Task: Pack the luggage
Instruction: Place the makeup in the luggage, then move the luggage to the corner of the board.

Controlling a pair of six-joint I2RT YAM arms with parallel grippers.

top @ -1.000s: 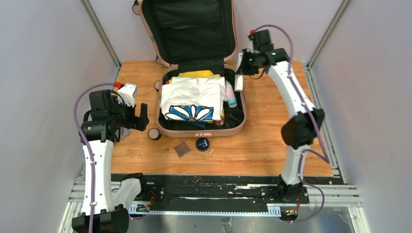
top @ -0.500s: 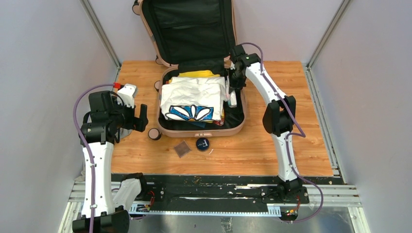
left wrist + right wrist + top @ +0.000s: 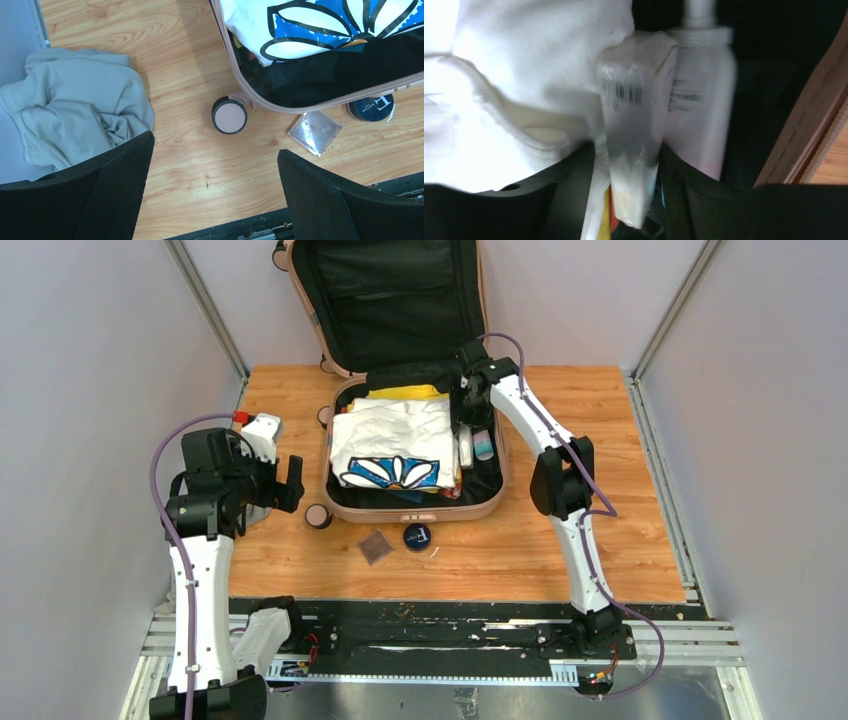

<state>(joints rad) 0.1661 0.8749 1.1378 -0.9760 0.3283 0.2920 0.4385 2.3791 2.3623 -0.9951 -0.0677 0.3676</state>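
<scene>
The pale pink luggage (image 3: 497, 480) lies open on the wooden table, its black-lined lid (image 3: 390, 300) propped up at the back. A folded white shirt with a blue daisy print (image 3: 395, 445) fills most of the base. My right gripper (image 3: 466, 430) reaches down into the luggage's right side. Its jaws stand apart around a plastic-wrapped white box (image 3: 636, 125), with a gap showing on the left side. The box rests next to a white pump bottle (image 3: 699, 100). My left gripper (image 3: 215, 150) hovers wide open over bare wood left of the luggage.
A crumpled grey garment (image 3: 75, 100) lies by the left gripper. In front of the luggage sit a clear square packet (image 3: 376, 546) and a round dark tin (image 3: 417, 536). A luggage wheel (image 3: 318, 516) sticks out at the front left corner. Walls enclose the table.
The right arm has swung from outside the luggage's right edge into its right side, bringing the box down beside the bottle, and its jaws have spread. The left arm has stayed still.
</scene>
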